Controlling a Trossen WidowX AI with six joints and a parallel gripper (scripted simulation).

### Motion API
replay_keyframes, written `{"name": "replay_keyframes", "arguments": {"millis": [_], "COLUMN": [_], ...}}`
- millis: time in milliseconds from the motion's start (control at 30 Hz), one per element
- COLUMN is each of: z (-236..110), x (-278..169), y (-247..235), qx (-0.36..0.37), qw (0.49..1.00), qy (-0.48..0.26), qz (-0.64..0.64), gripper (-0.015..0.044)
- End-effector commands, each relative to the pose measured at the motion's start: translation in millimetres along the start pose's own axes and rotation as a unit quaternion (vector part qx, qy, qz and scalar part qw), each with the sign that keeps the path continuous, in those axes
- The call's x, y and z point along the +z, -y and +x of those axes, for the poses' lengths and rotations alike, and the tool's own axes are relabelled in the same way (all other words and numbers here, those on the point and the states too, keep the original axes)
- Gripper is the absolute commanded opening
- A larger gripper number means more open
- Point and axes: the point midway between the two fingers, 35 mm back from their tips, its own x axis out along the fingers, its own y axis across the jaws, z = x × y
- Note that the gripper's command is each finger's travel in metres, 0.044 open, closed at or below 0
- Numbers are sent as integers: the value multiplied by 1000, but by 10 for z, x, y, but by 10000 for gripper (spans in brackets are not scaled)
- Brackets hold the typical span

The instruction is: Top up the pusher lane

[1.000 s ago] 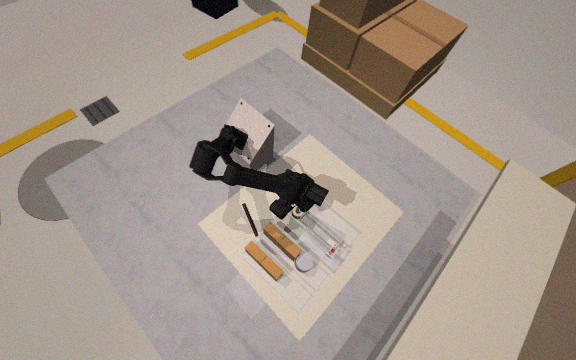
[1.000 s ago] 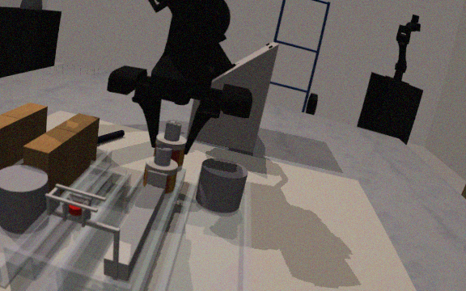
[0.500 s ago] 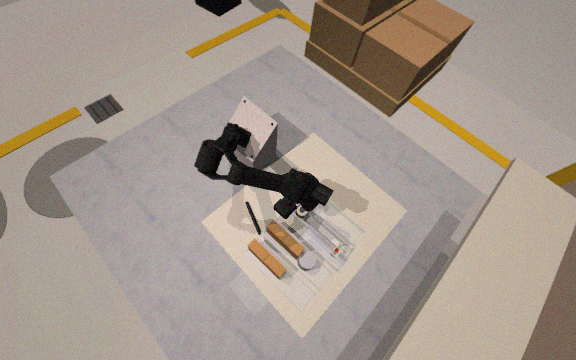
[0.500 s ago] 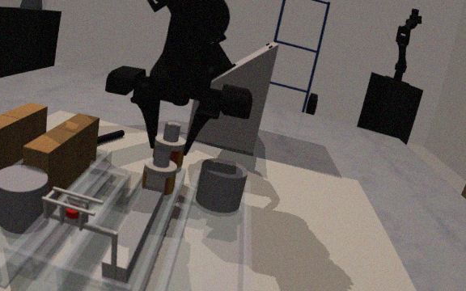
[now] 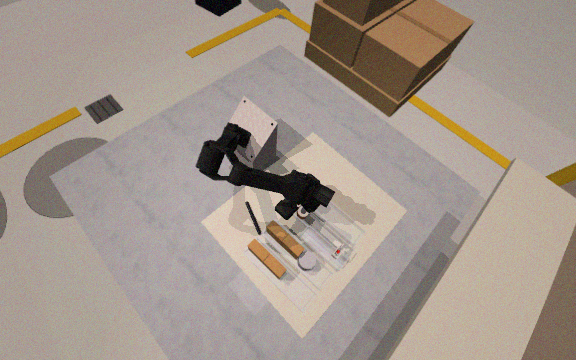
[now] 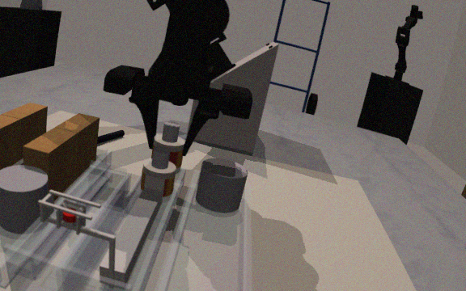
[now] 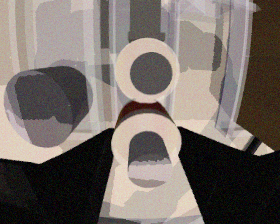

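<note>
Two cream jars with red-orange bands stand in a row in the clear sprung lane (image 6: 152, 226), mid-counter. The black pincer (image 6: 170, 147) grips the new jar (image 6: 168, 149) touching the old jar (image 6: 158, 179). Released short of the stop, the pusher plate (image 6: 69, 210) could snap them forward.

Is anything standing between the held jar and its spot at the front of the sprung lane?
Yes. The gripper is shut on the new jar, and the old jar stands directly ahead of it in the lane. That jar has to be pushed back toward the pusher plate. Nothing else visible blocks it.
</note>
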Motion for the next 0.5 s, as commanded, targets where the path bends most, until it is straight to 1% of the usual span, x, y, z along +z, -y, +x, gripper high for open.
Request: {"name": "replay_keyframes", "arguments": {"millis": [0,467], "z": [-35,-29], "x": [86,105], "y": [26,28], "qx": [-2,-2], "qw": [1000,1000], "qy": [10,11], "qz": [7,7], "gripper": [0,0]}}
